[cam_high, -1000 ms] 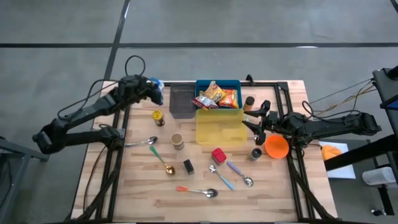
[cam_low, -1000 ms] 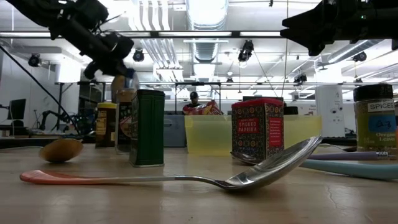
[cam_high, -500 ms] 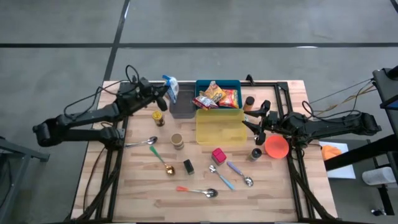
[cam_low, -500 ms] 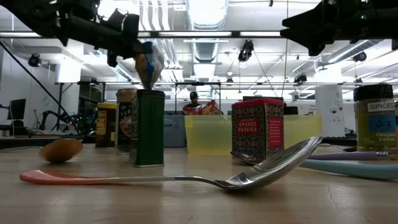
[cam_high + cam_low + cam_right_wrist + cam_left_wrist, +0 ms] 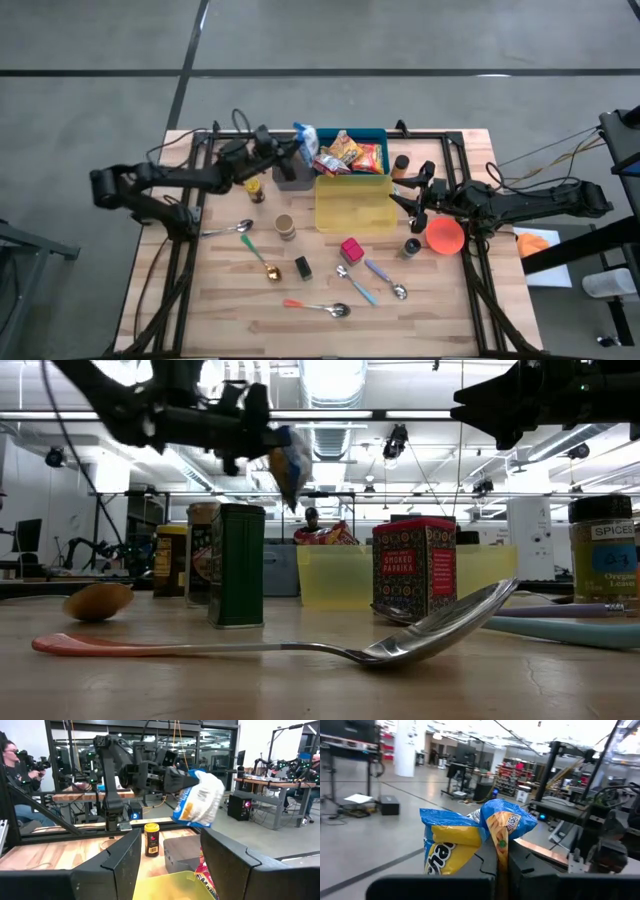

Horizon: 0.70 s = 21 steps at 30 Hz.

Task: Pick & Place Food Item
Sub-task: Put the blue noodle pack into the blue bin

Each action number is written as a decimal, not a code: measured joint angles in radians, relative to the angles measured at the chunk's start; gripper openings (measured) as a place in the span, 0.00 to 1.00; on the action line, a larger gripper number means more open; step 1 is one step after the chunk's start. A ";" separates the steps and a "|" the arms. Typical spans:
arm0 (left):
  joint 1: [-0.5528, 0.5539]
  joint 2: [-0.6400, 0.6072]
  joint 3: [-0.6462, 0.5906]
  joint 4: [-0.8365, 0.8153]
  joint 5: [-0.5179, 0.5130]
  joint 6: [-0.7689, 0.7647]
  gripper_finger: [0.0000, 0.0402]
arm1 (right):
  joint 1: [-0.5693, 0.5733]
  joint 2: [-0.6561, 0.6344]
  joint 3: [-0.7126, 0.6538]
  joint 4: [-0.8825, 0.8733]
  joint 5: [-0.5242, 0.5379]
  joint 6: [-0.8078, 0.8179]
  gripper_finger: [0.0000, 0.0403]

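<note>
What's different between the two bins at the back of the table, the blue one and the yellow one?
The blue bin holds snack packets, while the yellow bin looks empty. The blue bin is opaque; the yellow bin is see-through, as the low view shows. The blue bin sits at the table's far edge, the yellow bin just in front of it. Both are rectangular, open-topped and about equally wide.

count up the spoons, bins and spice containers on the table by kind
spoons: 5
bins: 3
spice jars and tins: 6
total: 14
</note>
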 joint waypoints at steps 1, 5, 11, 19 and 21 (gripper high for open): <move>-0.002 0.028 0.030 0.001 0.016 0.000 0.02 | 0.000 0.000 0.000 0.000 0.000 0.000 0.50; -0.002 0.141 0.163 -0.038 0.072 0.000 0.02 | 0.000 0.000 0.000 0.000 0.000 0.000 0.50; -0.002 0.316 0.377 -0.187 0.076 0.007 0.02 | 0.000 0.000 0.000 0.000 0.000 0.000 0.50; -0.002 0.508 0.615 -0.296 0.093 0.105 0.02 | 0.000 0.000 0.000 0.000 0.001 0.000 0.50; -0.001 0.538 0.652 -0.328 0.093 0.105 0.02 | 0.000 0.000 0.000 0.000 0.002 0.000 0.50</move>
